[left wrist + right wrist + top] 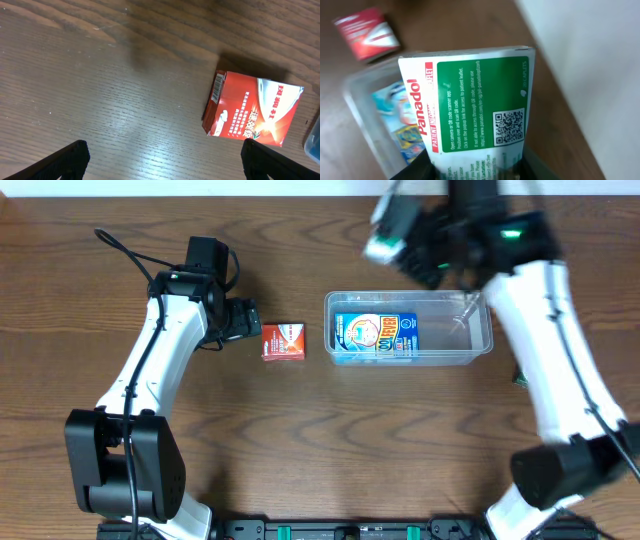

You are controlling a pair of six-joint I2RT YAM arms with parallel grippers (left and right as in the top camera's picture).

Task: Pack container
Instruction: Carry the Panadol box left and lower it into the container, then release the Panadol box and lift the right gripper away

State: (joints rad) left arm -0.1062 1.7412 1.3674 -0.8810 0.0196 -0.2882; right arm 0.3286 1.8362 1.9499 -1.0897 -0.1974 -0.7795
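Observation:
The clear plastic container [470, 330] sits right of centre with a blue packet [375, 336] lying in its left half; it also shows in the right wrist view [365, 100]. My right gripper [400, 242] hangs above the container's far left corner, shut on a white and green Panadol box [470, 100]. A small red box [283, 341] lies on the table left of the container. My left gripper [162, 160] is open just left of the red box [255, 112], with only table between its fingers.
The white wall edge runs along the table's far side [580, 50]. A small dark green object [519, 379] lies by the right arm, right of the container.

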